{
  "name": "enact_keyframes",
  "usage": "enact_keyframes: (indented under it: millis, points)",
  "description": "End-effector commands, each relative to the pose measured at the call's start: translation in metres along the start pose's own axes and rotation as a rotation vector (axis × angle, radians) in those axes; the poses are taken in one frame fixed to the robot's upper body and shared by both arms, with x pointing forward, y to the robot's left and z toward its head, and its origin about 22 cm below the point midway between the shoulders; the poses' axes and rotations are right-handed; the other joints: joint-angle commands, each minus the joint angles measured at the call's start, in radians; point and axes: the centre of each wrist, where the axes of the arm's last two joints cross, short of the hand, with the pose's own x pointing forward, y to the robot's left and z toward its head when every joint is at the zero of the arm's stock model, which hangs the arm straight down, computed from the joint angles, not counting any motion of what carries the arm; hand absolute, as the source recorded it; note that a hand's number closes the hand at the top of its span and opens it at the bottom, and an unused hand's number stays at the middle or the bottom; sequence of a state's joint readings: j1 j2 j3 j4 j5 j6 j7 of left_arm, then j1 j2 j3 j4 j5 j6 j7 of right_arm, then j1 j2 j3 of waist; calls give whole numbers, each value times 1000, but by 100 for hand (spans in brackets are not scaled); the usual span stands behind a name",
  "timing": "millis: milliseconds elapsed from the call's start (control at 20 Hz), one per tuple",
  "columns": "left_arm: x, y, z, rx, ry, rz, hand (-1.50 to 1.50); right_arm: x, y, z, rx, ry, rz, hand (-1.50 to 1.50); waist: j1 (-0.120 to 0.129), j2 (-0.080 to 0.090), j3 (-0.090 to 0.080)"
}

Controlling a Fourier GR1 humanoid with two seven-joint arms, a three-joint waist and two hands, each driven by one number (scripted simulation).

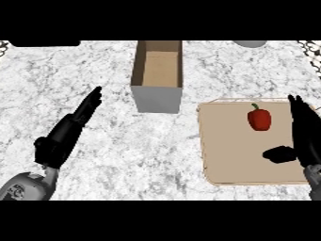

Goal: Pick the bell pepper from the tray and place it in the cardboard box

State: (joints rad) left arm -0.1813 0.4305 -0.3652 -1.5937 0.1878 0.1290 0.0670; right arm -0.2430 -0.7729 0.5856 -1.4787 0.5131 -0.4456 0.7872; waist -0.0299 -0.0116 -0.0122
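Red bell pepper [259, 118] on tray [222, 160]

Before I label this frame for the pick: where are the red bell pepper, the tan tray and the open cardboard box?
red bell pepper [259, 119], head view, its body.
tan tray [232, 160], head view, bare floor.
open cardboard box [157, 98], head view, near outer wall.

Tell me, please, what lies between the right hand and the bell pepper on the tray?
Nothing: in the head view only bare tray surface separates the open right hand from the bell pepper, which lies to the hand's left.
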Motion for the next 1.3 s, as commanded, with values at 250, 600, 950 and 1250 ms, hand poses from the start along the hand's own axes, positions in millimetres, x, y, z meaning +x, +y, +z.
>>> enact_keyframes:
  millis: [250, 600, 950, 1250]
  points:
    - [3, -15, -12, -26, -24, -6, 0, 90, -49, 37, 90, 165, 1, -150, 25, 8, 11]
    - [-8, -11, -10, -46, -36, 12, 0, 102, -16, 13, 99, 197, 5, -150, 37, 13, 12]
    - [-1, -5, -25, -31, -33, 7, 0, 85, -10, -8, 161, 260, 26, -150, 32, 12, 12]
    - [-1, -2, -23, -34, -23, 9, 0, 58, -8, -10, 99, 216, 7, -150, 28, 11, 12]
